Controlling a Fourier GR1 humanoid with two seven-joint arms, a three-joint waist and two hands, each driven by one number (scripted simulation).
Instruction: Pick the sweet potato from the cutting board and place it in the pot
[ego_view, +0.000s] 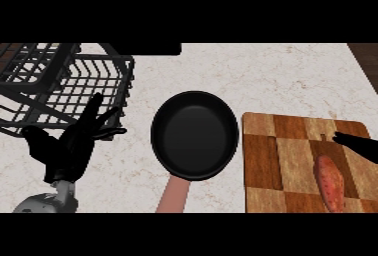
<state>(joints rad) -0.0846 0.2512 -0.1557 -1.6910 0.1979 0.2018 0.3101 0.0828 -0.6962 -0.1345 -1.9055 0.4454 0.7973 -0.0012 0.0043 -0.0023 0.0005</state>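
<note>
You have one sweet potato (329, 183) in view, lying on one checkered wooden cutting board (280, 165). You can count one black pan (194, 134) with a single pinkish handle, and one dark wire rack (63, 85), all on one pale marbled surface (251, 75). Two black hands show: the left hand (70, 142) and the right hand (358, 145), which enters at the edge.

The left hand (66, 145) is matte black with slim, tapering fingers. Its forearm (52, 202) is pale grey. Only a black tip of the right hand (358, 145) shows.
</note>
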